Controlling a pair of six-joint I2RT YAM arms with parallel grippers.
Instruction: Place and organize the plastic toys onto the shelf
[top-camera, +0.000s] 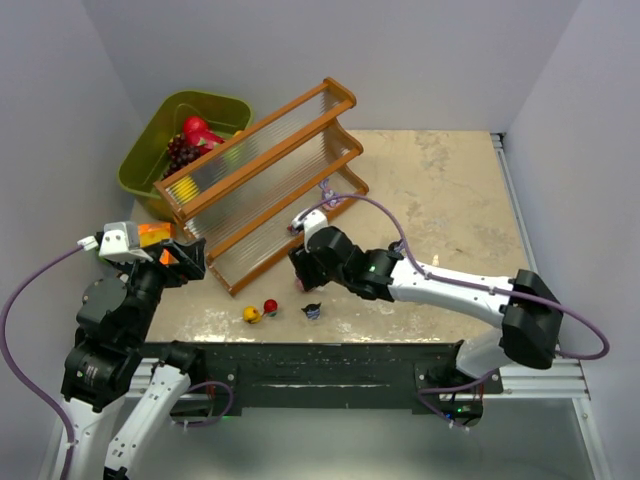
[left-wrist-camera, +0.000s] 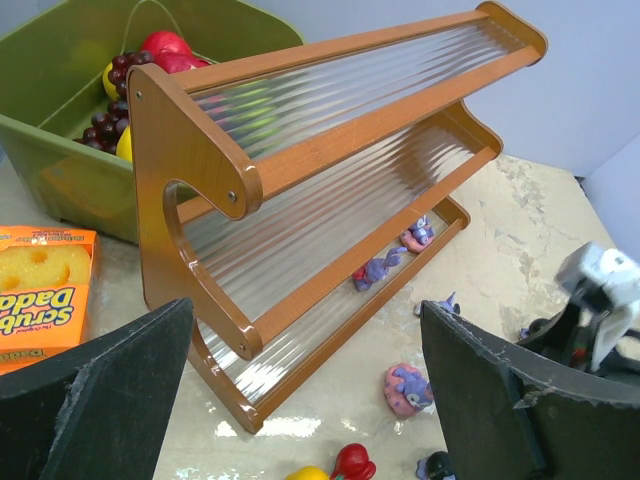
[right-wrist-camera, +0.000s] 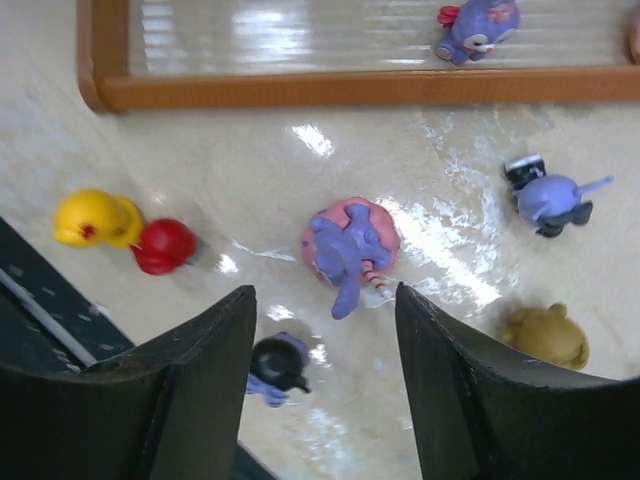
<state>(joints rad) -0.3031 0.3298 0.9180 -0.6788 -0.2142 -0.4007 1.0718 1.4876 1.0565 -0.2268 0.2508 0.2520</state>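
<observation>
The shelf stands slanted across the table, and two purple toys lie on its lowest tier. My right gripper hovers open just in front of the shelf, holding nothing. A pink-and-purple bunny toy lies on the table just beyond its fingertips. A dark toy sits by its left finger. Yellow and red toys lie to the left, with a purple one and an olive one to the right. My left gripper is wide open and empty at the shelf's near-left end.
An olive-green bin with red fruit and dark grapes stands behind the shelf's left end. An orange sponge box lies left of the left gripper. The table's dark front edge runs just in front of the yellow, red and dark toys.
</observation>
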